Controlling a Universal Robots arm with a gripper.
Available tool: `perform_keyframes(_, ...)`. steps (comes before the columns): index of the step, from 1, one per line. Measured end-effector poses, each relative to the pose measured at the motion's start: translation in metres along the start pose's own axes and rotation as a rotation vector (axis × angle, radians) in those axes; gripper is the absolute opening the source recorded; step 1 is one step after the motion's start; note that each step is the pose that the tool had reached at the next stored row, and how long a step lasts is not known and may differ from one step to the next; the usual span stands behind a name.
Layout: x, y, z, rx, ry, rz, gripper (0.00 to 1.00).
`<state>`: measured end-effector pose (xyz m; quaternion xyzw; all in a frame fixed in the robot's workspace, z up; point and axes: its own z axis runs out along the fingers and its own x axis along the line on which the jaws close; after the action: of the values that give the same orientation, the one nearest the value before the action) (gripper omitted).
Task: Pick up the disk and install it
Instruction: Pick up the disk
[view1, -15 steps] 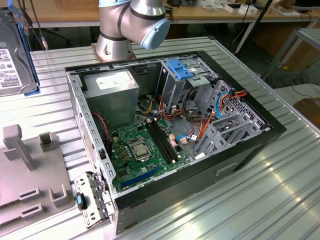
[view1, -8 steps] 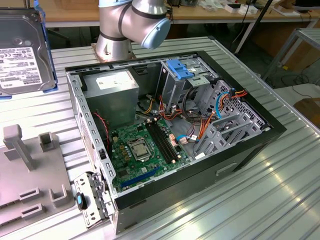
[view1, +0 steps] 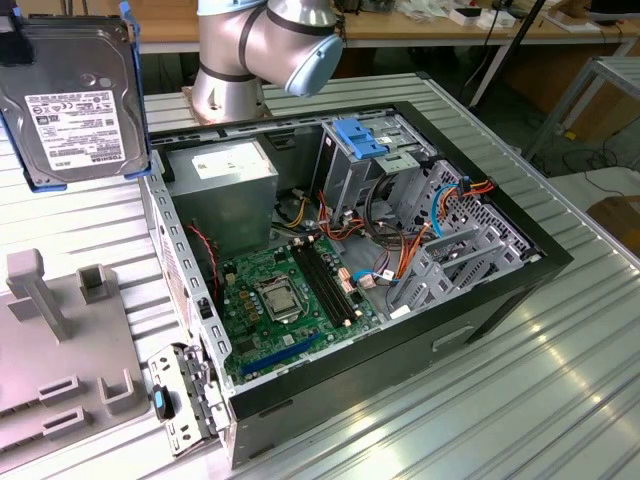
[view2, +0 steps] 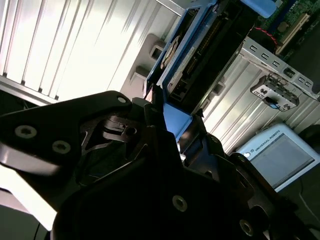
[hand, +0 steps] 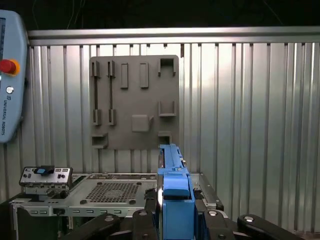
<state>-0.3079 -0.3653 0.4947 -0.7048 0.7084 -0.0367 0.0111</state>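
Gripper (hand: 175, 212) tight around upright disk (view1: 72, 100), aloft

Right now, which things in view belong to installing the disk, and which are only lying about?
Belong to the job: the disk, held in the end effector; the open computer case; probably its drive cage.
Lying about: the grey fixture plate; the teach pendant.

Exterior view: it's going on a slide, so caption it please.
The disk held in the air at the exterior view's left, outside the open computer case.
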Motion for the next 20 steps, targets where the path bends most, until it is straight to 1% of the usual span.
perform_keyframes(6,-0.0001,-0.0199,0.0013,0.0,0.0,0.0,0.37)
perform_keyframes(8,-0.0002,-0.0289,0.002,0.0,0.0,0.0,0.37)
perform_keyframes(9,-0.0002,-0.0323,0.0022,0.0,0.0,0.0,0.37)
perform_keyframes(10,-0.0003,-0.039,0.0027,0.0,-0.0001,0.0,0.37)
perform_keyframes(12,-0.0003,-0.0454,0.003,-0.0001,0.0,0.0,0.37)
perform_keyframes(13,-0.0003,-0.0505,0.0034,0.0,0.0,0.0,0.37)
perform_keyframes(15,-0.0004,-0.0635,0.0043,0.0001,0.0,0.0,0.37)
perform_keyframes(17,-0.0004,-0.0706,0.0047,-0.0001,0.0001,0.0,0.37)
perform_keyframes(20,-0.0006,-0.0897,0.0061,0.0,-0.0001,0.0,0.37)
